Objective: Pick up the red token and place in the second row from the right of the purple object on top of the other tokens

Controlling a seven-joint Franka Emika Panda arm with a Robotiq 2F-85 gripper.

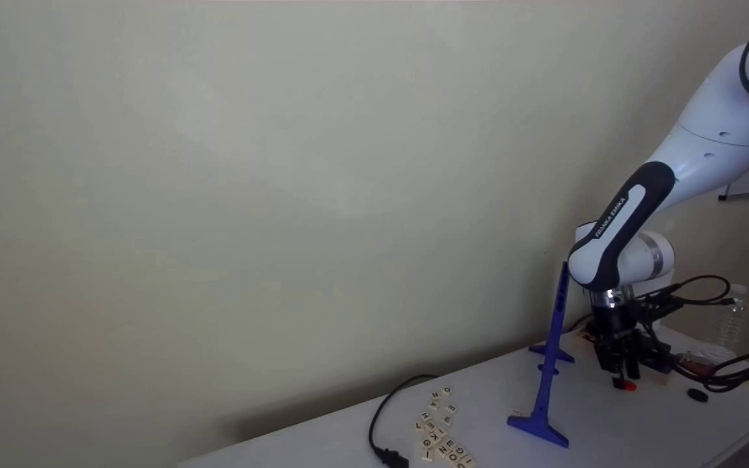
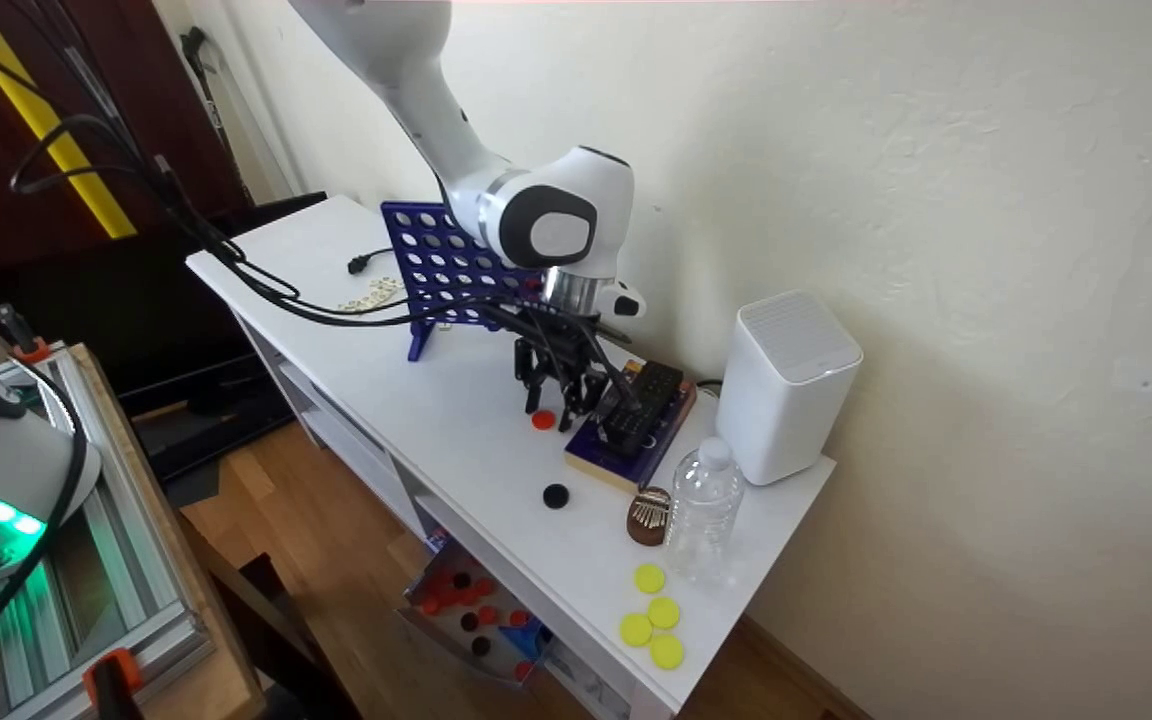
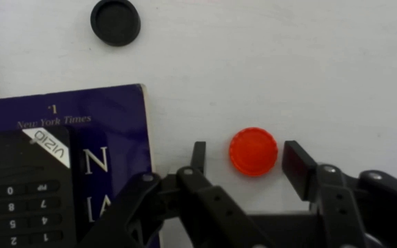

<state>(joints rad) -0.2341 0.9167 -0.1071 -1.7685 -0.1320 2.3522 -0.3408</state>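
Black at the claw (image 3: pixel 244 155), parted at the jaws, straddling the ungripped red token (image 3: pixel 253 151) on the tabletop (image 3: pixel 322 79); just beside the book (image 3: pixel 126 106), apart from the upright purple object (image 1: pixel 556 318).

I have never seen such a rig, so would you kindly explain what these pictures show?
The machine is a white robot arm ending in a black two-fingered gripper. Two pictures come from cameras standing outside it; the wrist view looks down from the arm's end. On the white table stand a purple frame and a clear bottle; there also lie a red token, a black token, yellow discs, letter tiles and a book with a remote on top. Nothing is held: the jaws stand apart on either side of the red token.
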